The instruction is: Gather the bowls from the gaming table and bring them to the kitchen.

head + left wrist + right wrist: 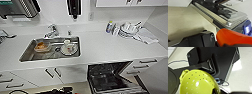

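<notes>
Head view: facing the kitchen counter (100,47), steel sink (30,55) set near its left end, dishwasher (107,78) open below the front edge. Delivery step, by the look of it; calls next for lowering both bowls into the dishwasher. Orange-red bowl (233,37) close at the left wrist, yellow-green perforated bowl (196,84) close at the right wrist, both apparently carried; jaw state impossible to tell. Sink already holding a clear tub (42,46) with something orange inside, plus a plate (68,49) bearing white cups.
</notes>
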Controlling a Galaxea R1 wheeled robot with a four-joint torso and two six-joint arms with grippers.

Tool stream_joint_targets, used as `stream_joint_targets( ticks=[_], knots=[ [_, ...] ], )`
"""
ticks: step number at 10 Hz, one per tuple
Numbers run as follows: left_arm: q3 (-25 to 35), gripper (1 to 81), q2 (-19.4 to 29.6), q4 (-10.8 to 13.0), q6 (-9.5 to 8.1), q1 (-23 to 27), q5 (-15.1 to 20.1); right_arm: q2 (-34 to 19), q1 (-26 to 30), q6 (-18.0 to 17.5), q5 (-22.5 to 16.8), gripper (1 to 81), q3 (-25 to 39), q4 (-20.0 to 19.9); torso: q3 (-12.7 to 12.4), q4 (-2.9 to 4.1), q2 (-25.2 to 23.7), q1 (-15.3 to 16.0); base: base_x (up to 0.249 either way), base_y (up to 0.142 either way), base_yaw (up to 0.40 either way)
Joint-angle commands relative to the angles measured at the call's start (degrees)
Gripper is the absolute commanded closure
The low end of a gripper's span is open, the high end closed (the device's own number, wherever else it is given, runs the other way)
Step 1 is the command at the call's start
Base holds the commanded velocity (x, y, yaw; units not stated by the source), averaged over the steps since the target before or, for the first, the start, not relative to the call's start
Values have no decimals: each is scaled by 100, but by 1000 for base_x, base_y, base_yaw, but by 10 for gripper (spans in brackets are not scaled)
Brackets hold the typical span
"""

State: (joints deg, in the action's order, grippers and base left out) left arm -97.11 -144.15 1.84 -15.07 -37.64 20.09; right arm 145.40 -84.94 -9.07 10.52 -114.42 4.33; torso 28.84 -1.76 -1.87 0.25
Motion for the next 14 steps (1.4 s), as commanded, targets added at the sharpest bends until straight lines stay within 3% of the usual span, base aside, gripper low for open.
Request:
stream_joint_targets(
  ticks=[1, 4, 6, 12, 14],
  knots=[
    [-739, 811, -788, -26, -145, 1008, 1023, -149, -46, 45, -410, 811, 166, 77, 0, 0, 0, 0, 0, 0, 0],
    [-950, 811, -1309, -43, -233, 1500, 1137, -61, -54, 63, -410, 811, 176, 77, 2, 0, 2, 2, 0, 0, 0],
    [-1229, 811, -1851, -8, -409, 1895, 1252, -52, -63, 64, -410, 811, 202, 77, 5, 0, 2, 2, 0, 0, 0],
    [-2110, 811, -3498, 27, -418, 2424, 1603, 45, -36, 63, -410, 811, 176, 68, 5, 0, 7, 5, 0, 0, 0],
    [-2225, 811, -3744, 44, -418, 2441, 1568, 115, -36, 63, -410, 811, 53, 68, 5, 0, 7, 5, 0, 0, 0]
  ],
)
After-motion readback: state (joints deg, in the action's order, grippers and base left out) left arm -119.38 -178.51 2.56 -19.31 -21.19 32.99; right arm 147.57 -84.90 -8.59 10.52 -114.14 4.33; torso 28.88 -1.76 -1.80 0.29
